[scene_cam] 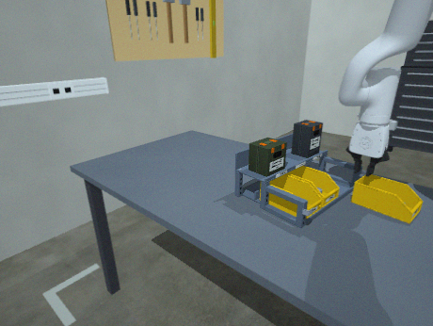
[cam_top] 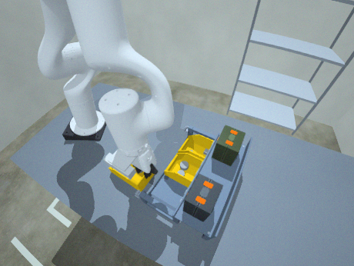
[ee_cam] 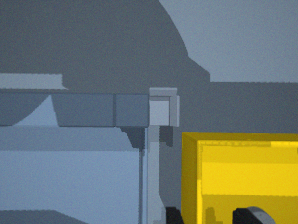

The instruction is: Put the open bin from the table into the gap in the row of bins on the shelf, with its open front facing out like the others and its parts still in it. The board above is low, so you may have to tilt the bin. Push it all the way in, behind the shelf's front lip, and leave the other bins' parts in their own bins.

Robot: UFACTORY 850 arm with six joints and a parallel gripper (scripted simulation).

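Mine: one gripper (cam_top: 148, 174) (scene_cam: 362, 172) (ee_cam: 207, 216), jaws part-open, holding nothing; one loose yellow bin (cam_top: 131, 180) (scene_cam: 382, 200) (ee_cam: 240, 177); one shelf (cam_top: 227, 173) (scene_cam: 300, 213) (ee_cam: 132, 110), two shelved bins (cam_top: 194, 158) (scene_cam: 306, 180), two cases (cam_top: 202, 197) (scene_cam: 266, 158).

In the top view, the gripper (cam_top: 145, 169) (scene_cam: 365, 171) (ee_cam: 207, 216) covers part of the loose yellow bin (cam_top: 135, 180) (scene_cam: 383, 198) (ee_cam: 191, 175); in the exterior view, that bin's near wall hides its contents; in the wrist view, the bottom edge cuts off the fingertips and a grey round part (ee_cam: 261, 214), and the right edge crops the bin; label print (scene_cam: 277, 164) is too small to read.
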